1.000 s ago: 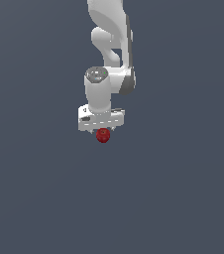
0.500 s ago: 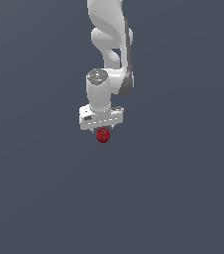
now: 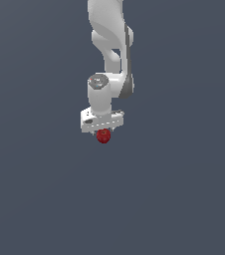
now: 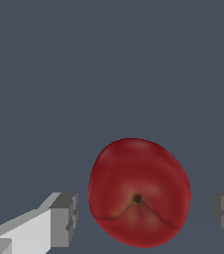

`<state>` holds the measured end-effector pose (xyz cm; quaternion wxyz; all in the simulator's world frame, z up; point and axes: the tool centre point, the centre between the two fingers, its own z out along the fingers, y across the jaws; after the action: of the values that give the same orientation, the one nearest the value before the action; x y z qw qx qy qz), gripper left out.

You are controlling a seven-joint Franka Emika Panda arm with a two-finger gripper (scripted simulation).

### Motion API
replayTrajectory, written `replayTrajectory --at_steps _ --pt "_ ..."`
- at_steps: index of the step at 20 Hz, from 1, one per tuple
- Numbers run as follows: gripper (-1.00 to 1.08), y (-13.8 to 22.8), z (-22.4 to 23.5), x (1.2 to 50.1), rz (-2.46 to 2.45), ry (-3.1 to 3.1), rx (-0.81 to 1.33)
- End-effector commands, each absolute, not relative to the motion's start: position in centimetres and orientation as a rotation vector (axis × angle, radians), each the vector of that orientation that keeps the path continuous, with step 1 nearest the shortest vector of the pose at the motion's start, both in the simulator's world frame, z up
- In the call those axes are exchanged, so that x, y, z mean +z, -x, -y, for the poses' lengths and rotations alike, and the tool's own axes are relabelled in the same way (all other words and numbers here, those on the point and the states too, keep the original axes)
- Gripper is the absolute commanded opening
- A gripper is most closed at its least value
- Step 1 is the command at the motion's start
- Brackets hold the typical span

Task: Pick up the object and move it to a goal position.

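Between the two grey fingertips in the wrist view sat the object, a glossy dark-red lump w/ a small dark dimple facing the camera. The gripper was spread wide: a visible gap separated each pad from the red skin, so nothing was clamped. In the exterior view the object showed just under the white gripper, directly below the arm, on the flat grey surface; whether it rested on that surface or hung slightly above couldn't be told, no shadow to go by.

Judged step: closing on the object before any lift. To do it well, keep the wrist steady and centred, since the lump looked a bit nearer one fingertip than the other; an off-centre squeeze could nudge or roll something this round and smooth. Pads should probably meet it around its widest part, not up near the top, or it may squirt out. Close gently, confirm both sides are in contact, then lift straight up.

Containers: none visible in either view, no bin, tray or bowl, and no goal marker to be seen
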<state>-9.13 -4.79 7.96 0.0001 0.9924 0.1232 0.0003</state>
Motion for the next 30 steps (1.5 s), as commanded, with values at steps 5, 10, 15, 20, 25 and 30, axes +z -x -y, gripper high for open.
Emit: replayTrajectory --at_steps 5,10,15,20,25,30 --pt "1.00 9.3 4.8 5.2 -0.390 -3.117 0.000" --pt "1.00 9.2 4.8 4.6 -0.391 -3.117 0.000" --pt "-1.00 9.2 4.8 4.6 -0.391 -3.117 0.000" --pt "-1.00 9.2 4.8 4.6 -0.391 -3.117 0.000" --pt "-1.00 9.3 4.6 5.1 -0.390 -3.117 0.000" --pt "-1.00 9.3 3.6 6.6 -0.390 -3.117 0.000"
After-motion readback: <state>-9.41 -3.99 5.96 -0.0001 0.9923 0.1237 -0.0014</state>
